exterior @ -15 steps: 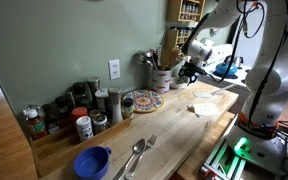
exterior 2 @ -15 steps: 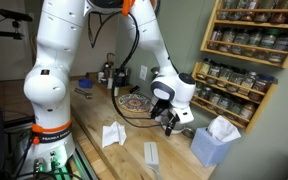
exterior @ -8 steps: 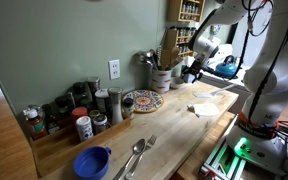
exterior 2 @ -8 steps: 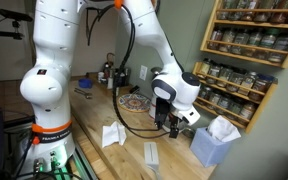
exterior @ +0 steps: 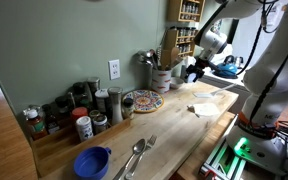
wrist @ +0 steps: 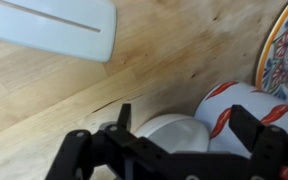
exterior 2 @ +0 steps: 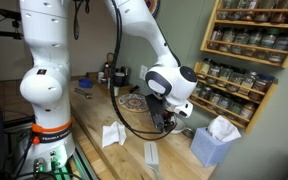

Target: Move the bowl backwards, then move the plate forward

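In the wrist view the small white bowl (wrist: pixel 169 130) lies on the wooden counter, right below my gripper (wrist: pixel 187 117). The two fingers stand wide apart, one on each side of it, without touching it. The patterned plate (wrist: pixel 287 50) shows at the right edge, and in both exterior views (exterior: pixel 142 101) (exterior 2: pixel 135 100) it lies on the counter. My gripper (exterior: pixel 192 70) (exterior 2: pixel 169 121) hangs low over the counter beside the plate. I can make out the bowl in the exterior views.
A white vessel with red marks (wrist: pixel 242 108) stands against the bowl. A utensil crock (exterior: pixel 161 78), jars (exterior: pixel 81 122), a blue bowl (exterior: pixel 92 161), spoons (exterior: pixel 136 157), a napkin (exterior: pixel 200 108) and a tissue box (exterior 2: pixel 212 141) share the counter.
The arm's upper links have swung and the gripper has shifted slightly along the counter, away from the plate. The plate has not moved.
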You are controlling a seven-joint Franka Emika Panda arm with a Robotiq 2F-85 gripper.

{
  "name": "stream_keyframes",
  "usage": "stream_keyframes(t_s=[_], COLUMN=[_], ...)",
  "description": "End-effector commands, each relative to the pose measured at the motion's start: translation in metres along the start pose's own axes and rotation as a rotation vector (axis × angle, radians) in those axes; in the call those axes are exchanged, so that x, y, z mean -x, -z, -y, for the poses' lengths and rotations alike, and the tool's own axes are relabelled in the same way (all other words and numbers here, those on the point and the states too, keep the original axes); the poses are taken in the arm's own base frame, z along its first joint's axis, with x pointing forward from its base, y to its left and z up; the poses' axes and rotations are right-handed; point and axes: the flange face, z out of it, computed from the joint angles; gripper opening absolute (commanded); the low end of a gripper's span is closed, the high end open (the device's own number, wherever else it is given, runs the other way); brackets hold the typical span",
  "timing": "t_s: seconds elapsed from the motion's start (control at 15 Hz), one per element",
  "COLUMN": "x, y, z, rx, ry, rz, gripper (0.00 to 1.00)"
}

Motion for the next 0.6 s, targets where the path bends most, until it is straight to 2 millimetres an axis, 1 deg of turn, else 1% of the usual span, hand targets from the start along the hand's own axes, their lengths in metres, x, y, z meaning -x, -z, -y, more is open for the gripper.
stream_keyframes(t_s=[0.0, 0.2, 0.33, 0.4, 0.53], x=[0.031, 0.042, 0.047, 0.048, 0.049], y=[0.012, 0.018, 0.021, 0.021, 0.014], z=[0.031, 0.062, 0.083, 0.093, 0.112], rx=[-0.076, -0.048, -0.036, -0.051, -0.059], ry=[0.162, 0.226, 0.244, 0.230, 0.132], rz=[0.100, 0.160, 0.164, 0.176, 0.209], gripper=[1.00, 1.00, 1.00, 1.00, 1.00])
